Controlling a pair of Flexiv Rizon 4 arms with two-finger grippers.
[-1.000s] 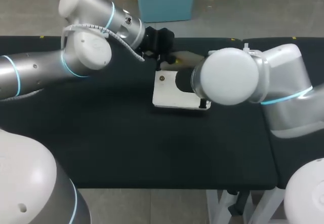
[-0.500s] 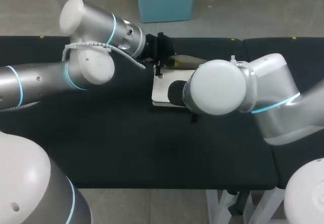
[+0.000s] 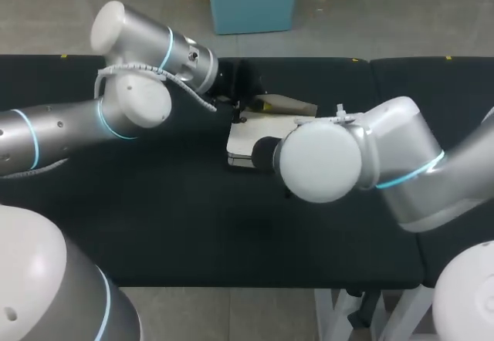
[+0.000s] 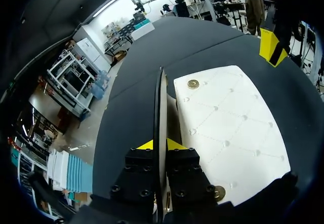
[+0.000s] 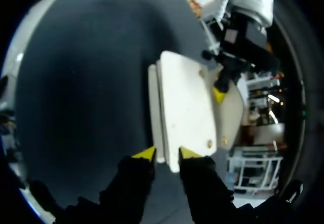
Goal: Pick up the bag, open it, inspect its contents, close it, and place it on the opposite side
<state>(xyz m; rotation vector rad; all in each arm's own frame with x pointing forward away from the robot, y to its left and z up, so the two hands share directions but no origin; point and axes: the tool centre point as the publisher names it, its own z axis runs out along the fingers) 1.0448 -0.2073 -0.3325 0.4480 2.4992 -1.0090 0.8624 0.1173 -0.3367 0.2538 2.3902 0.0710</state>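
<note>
Two hands share the bag (image 4: 228,122), which lies flat near the middle of the counter (image 3: 154,217), a little toward its far edge. The left hand (image 4: 159,145) is closed tight on the thin flap (image 4: 159,97), seen edge-on from its wrist, with the flap tilted up off the white quilted body. The right hand (image 5: 167,154) sits at the opposite, near end, and its narrow gap looks filled by the bag's edge, so I judge it pinched there. The step in hand seems to be the opening, with the mouth only partly parted. To do it well, the right hand should act as an anchor and hold the body down on the counter. The left hand should swing the flap up and back in an arc about its fold rather than pull straight along the counter, which would only drag the whole bag. The pinch on the flap is slim, so a slow peel is safer than a tug. The snap (image 4: 193,84) on the body is bare, so little resistance is likely. Open it wide enough for a clear look inside.
</note>
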